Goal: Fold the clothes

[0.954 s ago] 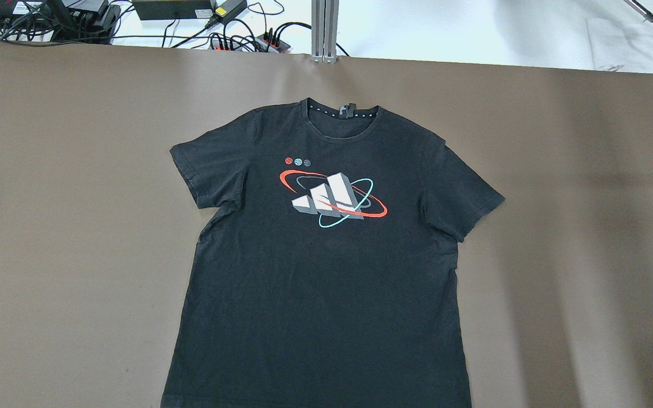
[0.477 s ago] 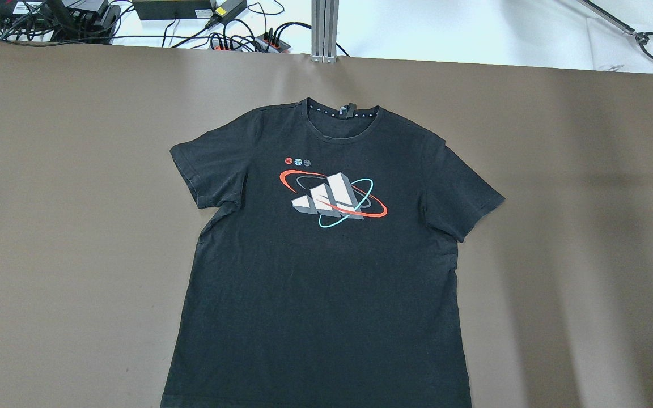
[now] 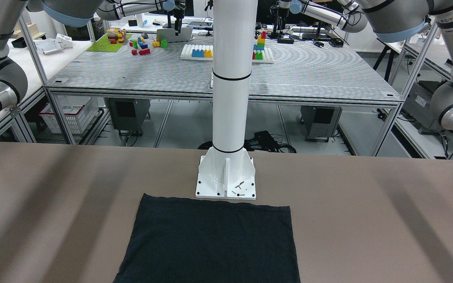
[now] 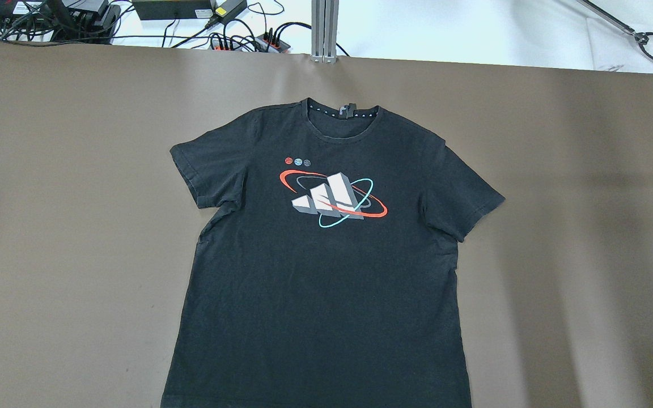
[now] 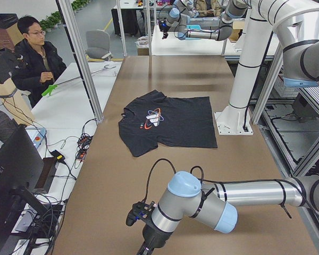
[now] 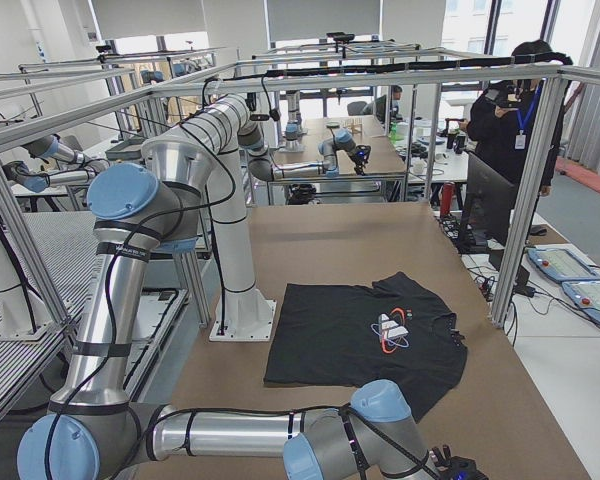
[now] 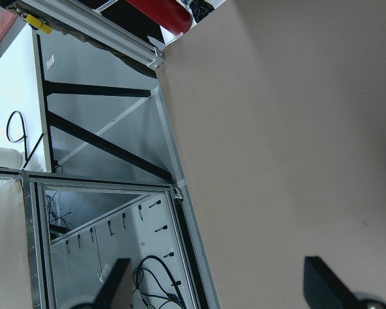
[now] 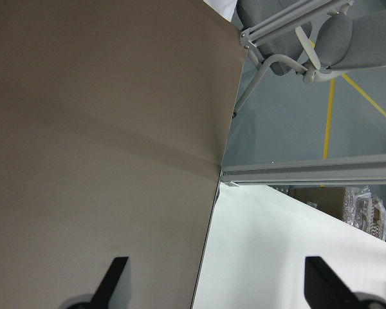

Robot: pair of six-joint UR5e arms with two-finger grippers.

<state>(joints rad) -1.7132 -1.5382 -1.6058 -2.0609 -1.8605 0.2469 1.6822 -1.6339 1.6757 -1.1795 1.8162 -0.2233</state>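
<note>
The clothes are one black T-shirt (image 4: pixel 326 283) with a red, white and teal chest print. It lies flat and face up on the brown table (image 4: pixel 77 170), collar away from the robot. The front-facing view shows only its plain hem end (image 3: pixel 210 239), just in front of the white pillar's base plate (image 3: pixel 226 179). Neither gripper shows in the overhead view. The left gripper (image 7: pixel 219 277) is open over the table's edge, with nothing between its fingers. My right gripper (image 8: pixel 217 270) is also open and empty above the opposite table edge. Both are far from the shirt.
Cables and power strips (image 4: pixel 219 34) lie beyond the table's far edge beside an aluminium post (image 4: pixel 325 28). A thin grabber tool (image 4: pixel 644 39) rests on the white side table. A seated person (image 5: pixel 34 53) is beside that table, and another person (image 6: pixel 515 110) stands by the screens.
The shirt has not moved. The thin grabber tool at the overhead view's top right shifted slightly left and down the frame between the earliest frame and now.
</note>
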